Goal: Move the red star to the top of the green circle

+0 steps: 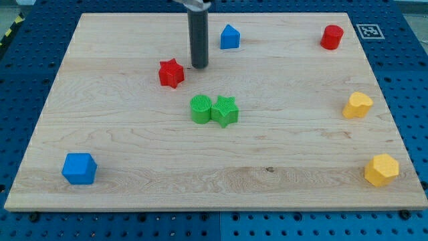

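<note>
The red star (171, 73) lies on the wooden board, left of centre in the upper half. The green circle (200, 109) sits below and to the right of it, near the board's middle, touching a green star (225, 111) on its right. My tip (199, 66) rests on the board just right of the red star and slightly above it, with a small gap between them. The tip stands above the green circle in the view.
A blue house-shaped block (229, 37) lies near the top, right of the rod. A red cylinder (331, 37) is at top right. Two yellow blocks (358, 105) (381, 169) sit along the right side. A blue block (79, 168) lies at bottom left.
</note>
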`<action>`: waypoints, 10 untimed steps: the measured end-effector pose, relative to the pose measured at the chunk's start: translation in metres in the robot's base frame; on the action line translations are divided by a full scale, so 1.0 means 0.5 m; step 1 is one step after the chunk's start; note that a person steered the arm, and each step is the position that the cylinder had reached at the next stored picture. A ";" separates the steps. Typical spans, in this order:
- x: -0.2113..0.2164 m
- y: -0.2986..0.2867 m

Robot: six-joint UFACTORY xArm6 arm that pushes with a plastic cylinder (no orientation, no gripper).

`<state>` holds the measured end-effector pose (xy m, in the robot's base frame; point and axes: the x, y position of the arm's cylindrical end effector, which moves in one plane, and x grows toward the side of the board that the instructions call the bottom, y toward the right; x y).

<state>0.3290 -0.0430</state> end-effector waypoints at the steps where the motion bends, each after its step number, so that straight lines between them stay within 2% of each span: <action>1: -0.025 -0.085; 2: 0.036 -0.155; 3: 0.121 -0.090; 4: 0.160 0.001; 5: 0.143 -0.031; 6: 0.080 -0.032; 8: 0.089 0.079; 10: 0.089 0.081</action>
<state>0.3736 -0.0027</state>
